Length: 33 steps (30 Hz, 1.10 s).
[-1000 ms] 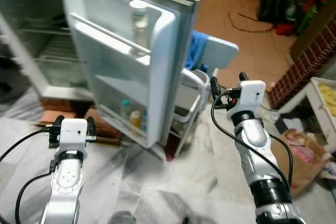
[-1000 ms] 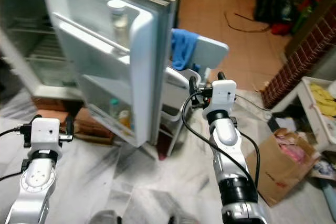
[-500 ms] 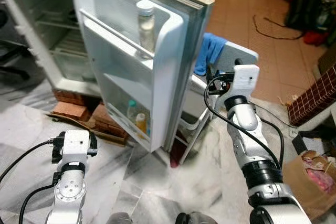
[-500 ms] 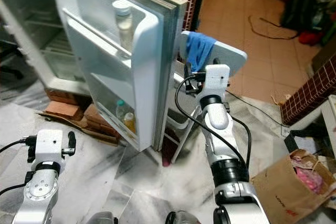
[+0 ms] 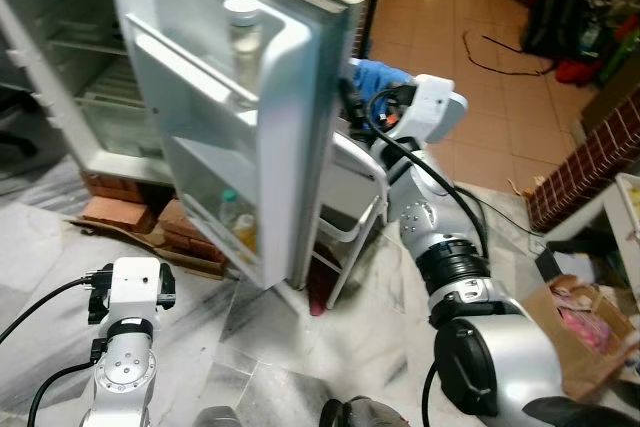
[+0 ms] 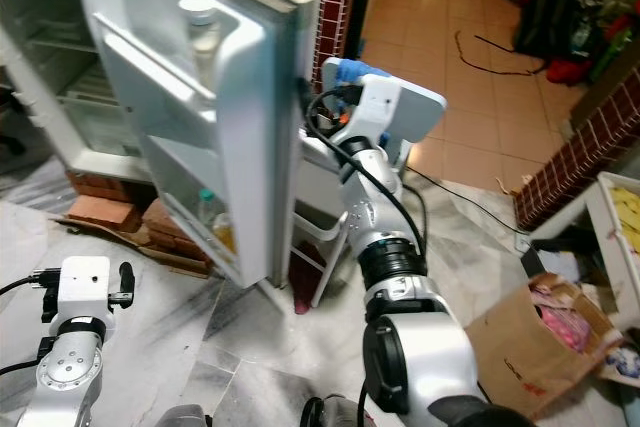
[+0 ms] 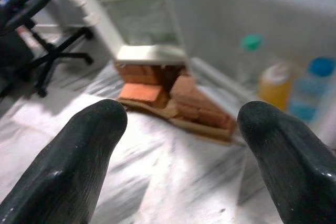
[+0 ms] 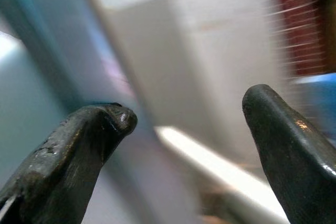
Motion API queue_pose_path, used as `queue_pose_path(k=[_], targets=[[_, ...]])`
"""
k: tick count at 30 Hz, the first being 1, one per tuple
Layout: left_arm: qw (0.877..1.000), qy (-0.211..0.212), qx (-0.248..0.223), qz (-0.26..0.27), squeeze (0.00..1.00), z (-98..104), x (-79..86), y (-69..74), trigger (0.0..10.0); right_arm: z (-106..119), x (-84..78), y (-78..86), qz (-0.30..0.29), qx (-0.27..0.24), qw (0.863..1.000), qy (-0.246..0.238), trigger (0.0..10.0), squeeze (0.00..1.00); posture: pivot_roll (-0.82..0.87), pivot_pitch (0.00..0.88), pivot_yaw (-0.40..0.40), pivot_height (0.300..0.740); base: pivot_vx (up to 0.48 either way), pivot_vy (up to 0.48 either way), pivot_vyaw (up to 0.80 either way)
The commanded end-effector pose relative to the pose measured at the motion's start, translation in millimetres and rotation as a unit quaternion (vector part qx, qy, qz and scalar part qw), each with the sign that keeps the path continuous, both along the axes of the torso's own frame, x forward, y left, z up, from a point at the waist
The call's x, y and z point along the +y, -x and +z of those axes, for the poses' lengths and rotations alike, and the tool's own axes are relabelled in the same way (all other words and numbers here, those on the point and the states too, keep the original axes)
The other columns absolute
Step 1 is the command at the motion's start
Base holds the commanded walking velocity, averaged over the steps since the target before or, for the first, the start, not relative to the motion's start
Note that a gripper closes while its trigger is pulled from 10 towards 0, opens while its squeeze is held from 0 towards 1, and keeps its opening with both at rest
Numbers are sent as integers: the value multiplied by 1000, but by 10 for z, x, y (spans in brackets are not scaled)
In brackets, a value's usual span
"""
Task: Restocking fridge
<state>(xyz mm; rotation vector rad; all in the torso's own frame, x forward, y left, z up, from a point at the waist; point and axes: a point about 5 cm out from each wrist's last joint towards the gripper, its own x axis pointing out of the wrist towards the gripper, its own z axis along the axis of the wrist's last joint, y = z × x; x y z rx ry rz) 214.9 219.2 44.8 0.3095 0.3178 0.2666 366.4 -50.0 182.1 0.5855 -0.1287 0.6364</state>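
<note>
The white fridge door (image 5: 290, 147) stands open, its shelved inner side facing me at an angle. A lidded jar (image 5: 243, 37) sits on its top shelf, and small bottles (image 7: 273, 85) stand in its lower shelf. The fridge's inside (image 5: 80, 67) with wire racks lies at the far left. My right gripper (image 6: 308, 110) is raised at the door's outer edge, open, with the edge blurred between its fingers (image 8: 94, 140). My left gripper (image 7: 181, 129) hangs low over the marble floor, open and holding nothing, pointing toward the door's lower shelf.
Red bricks (image 5: 110, 209) prop up the fridge base. A white folding chair (image 5: 350, 217) with a blue cloth (image 5: 378, 74) stands behind the door. A paper bag (image 5: 590, 327) lies right, a cable (image 5: 500, 52) on the tiled floor, an office chair (image 7: 31, 35) left.
My right gripper has swung left from open air to the outer edge of the fridge door. The left arm stays low. The camera has shifted.
</note>
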Motion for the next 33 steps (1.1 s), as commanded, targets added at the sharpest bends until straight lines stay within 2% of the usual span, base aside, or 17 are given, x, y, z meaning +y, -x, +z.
queue_pose_path(k=[1, 2, 3, 4, 5, 8, 11, 13, 15, 18, 19, 21, 24, 28, 31, 33], targets=[[1000, 2, -6, 0, 0, 25, 1, 1, 10000, 259, 254, 144, 111, -63, 991, -33, 10000, 0, 234, 66, -101, 740, 0, 0, 0], [1000, 4, -10, -4, 0, 36, -4, -4, 10000, 319, 332, 326, 191, -85, 976, -63, 10000, 0, 235, 67, -100, 740, 0, 0, 0], [1000, 4, -10, -4, 0, 36, -4, -4, 10000, 319, 332, 326, 191, -85, 976, -63, 10000, 0, 235, 67, -100, 740, 0, 0, 0], [1000, 5, -12, -7, 0, 44, -10, -6, 10000, 368, 348, 490, 254, -95, 959, -88, 10000, 0, 237, 68, -99, 740, 0, 0, 0], [1000, 5, -13, -8, 0, 47, -7, -3, 10000, 398, 313, 642, 306, -103, 941, -104, 10000, 0, 236, 69, -100, 740, 0, 0, 0], [1000, 6, -13, -7, 0, 50, 5, 11, 10000, 367, 164, 899, 369, -95, 917, -116, 10000, 0, 232, 72, -100, 740, 0, 0, 0], [1000, 6, -14, -6, 0, 52, 11, 16, 10000, 335, 123, 935, 372, -88, 917, -114, 10000, 0, 229, 73, -100, 740, 0, 0, 0], [999, -17, -26, -13, 0, 92, 40, 23, 10000, -9, -137, 1059, 338, -22, 939, -55, 10000, 0, 213, 77, -97, 740, 0, 0, 0], [999, -34, -34, -24, 0, 125, 34, 12, 10000, -233, -283, 1092, 302, 23, 953, -11, 10000, 0, 209, 76, -94, 740, 0, 0, 0], [998, -39, -36, -40, 0, 132, 5, -7, 10000, -357, -357, 1117, 283, 44, 958, 21, 10000, 0, 203, 76, -94, 740, 0, 0, 0], [997, -40, -35, -63, 0, 131, -33, -41, 10000, -463, -416, 1134, 268, 62, 960, 43, 10000, 0, 198, 76, -93, 740, 0, 0, 0], [995, -39, -33, -84, 0, 131, -63, -77, 10000, -528, -456, 1146, 259, 73, 962, 53, 10000, 0, 194, 75, -92, 740, 0, 0, 0], [991, -24, -17, -133, 0, 127, -91, -251, 10000, -606, -502, 1179, 253, 87, 961, 73, 10000, 0, 184, 69, -93, 740, 0, 0, 0], [984, -22, -21, -174, 0, 185, -99, -470, 10000, -597, -466, 1178, 254, 76, 959, 96, 10000, 0, 171, 56, -92, 740, 0, 0, 0], [986, -33, -26, -163, 0, 236, -22, -590, 10000, -596, -441, 1164, 256, 67, 958, 109, 10000, 0, 167, 50, -91, 740, 0, 0, 0], [992, -47, -39, -107, 0, 304, 184, -680, 10000, -607, -441, 1154, 254, 66, 958, 113, 10000, 0, 164, 42, -90, 740, 0, 0, 0]])
